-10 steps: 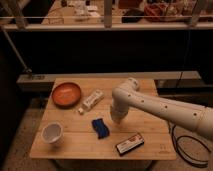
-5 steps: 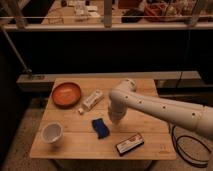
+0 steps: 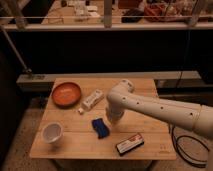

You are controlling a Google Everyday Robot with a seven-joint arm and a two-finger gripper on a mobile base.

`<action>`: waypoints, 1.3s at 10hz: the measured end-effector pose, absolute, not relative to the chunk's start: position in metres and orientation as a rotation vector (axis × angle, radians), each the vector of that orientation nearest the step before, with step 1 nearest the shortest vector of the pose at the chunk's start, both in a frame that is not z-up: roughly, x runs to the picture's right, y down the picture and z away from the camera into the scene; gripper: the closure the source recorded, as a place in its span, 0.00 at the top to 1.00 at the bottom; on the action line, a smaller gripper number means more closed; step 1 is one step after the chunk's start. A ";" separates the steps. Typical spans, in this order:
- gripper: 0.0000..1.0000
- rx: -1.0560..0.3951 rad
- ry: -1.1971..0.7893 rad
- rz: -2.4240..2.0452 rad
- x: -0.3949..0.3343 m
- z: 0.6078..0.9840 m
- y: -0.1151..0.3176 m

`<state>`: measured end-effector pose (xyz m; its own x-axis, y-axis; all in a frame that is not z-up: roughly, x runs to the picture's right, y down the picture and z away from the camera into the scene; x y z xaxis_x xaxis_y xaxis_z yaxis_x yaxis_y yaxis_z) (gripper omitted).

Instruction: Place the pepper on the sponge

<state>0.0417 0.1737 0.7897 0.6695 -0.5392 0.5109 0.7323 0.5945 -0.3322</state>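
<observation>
The dark blue sponge (image 3: 100,127) lies on the wooden table (image 3: 65,120), front of centre. My white arm reaches in from the right and bends down, and the gripper (image 3: 112,119) hangs at its end just right of and behind the sponge, some way above the tabletop. The arm's wrist covers most of the gripper. The pepper is hidden; I cannot tell whether it is in the gripper.
An orange bowl (image 3: 66,94) sits at the back left and a white cup (image 3: 52,134) at the front left. A white packet (image 3: 92,99) lies behind the sponge with a small white piece (image 3: 80,111) beside it. A black-and-white box (image 3: 129,144) is front right.
The arm's end has shifted a little to the left, closer to the sponge. The objects on the table have not moved.
</observation>
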 end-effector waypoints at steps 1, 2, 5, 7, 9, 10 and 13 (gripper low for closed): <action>0.01 -0.554 -0.383 -0.770 0.032 0.790 0.175; 0.01 -0.552 -0.383 -0.775 0.029 0.791 0.175; 0.01 -0.549 -0.385 -0.799 0.032 0.791 0.177; 0.01 -0.546 -0.394 -0.825 0.018 0.792 0.178; 0.01 -0.542 -0.397 -0.848 0.010 0.793 0.178; 0.01 -0.540 -0.399 -0.857 0.013 0.793 0.179; 0.01 -0.537 -0.412 -0.894 0.001 0.791 0.180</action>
